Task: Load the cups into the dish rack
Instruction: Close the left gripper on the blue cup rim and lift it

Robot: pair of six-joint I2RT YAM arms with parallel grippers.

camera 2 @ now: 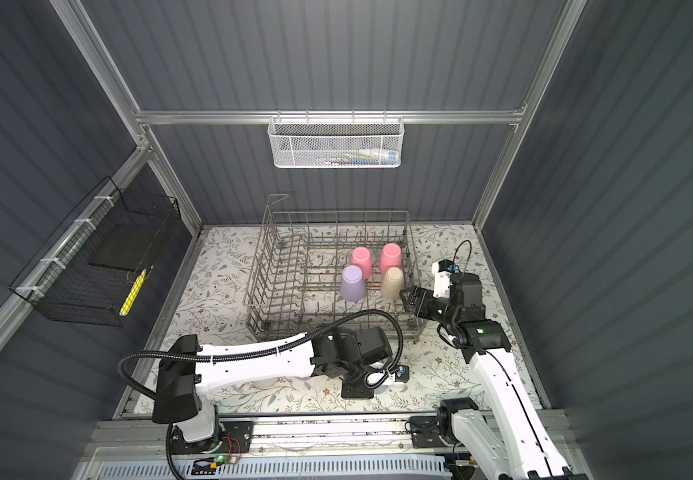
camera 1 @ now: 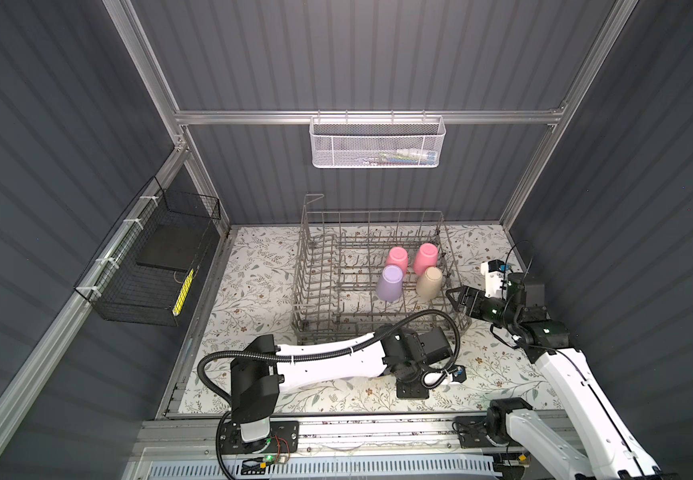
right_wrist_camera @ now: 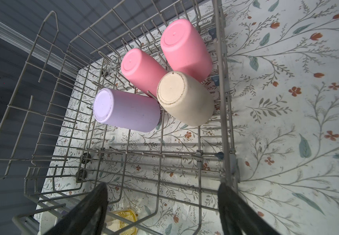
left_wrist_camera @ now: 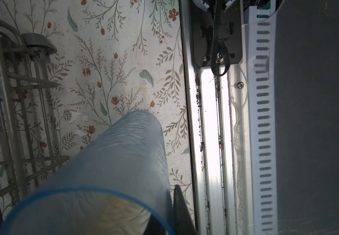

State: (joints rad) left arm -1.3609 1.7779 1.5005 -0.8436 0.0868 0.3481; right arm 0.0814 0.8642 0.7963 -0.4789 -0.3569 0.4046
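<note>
The grey wire dish rack (camera 1: 315, 291) (camera 2: 265, 291) stands on the floral mat. Upside down in its right half are two pink cups (camera 1: 397, 258) (camera 1: 425, 257), a lilac cup (camera 1: 390, 283) and a beige cup (camera 1: 430, 281); the right wrist view shows them too, the beige cup (right_wrist_camera: 184, 99) nearest. In the left wrist view my left gripper (left_wrist_camera: 167, 209) is shut on the wall of a clear blue tumbler (left_wrist_camera: 123, 162), one finger (left_wrist_camera: 181, 207) outside it, just in front of the rack. My right gripper (camera 1: 454, 299) (right_wrist_camera: 162, 203) stands open over the rack's right side. A clear yellow tumbler (right_wrist_camera: 123, 219) lies outside the rack's near wall.
A white mesh basket (camera 1: 376, 143) hangs on the back wall and a black wire basket (camera 1: 149, 266) on the left wall. An aluminium rail (left_wrist_camera: 209, 122) runs along the mat's front edge, close beside the blue tumbler. My left arm (camera 1: 328, 361) stretches across the front of the mat.
</note>
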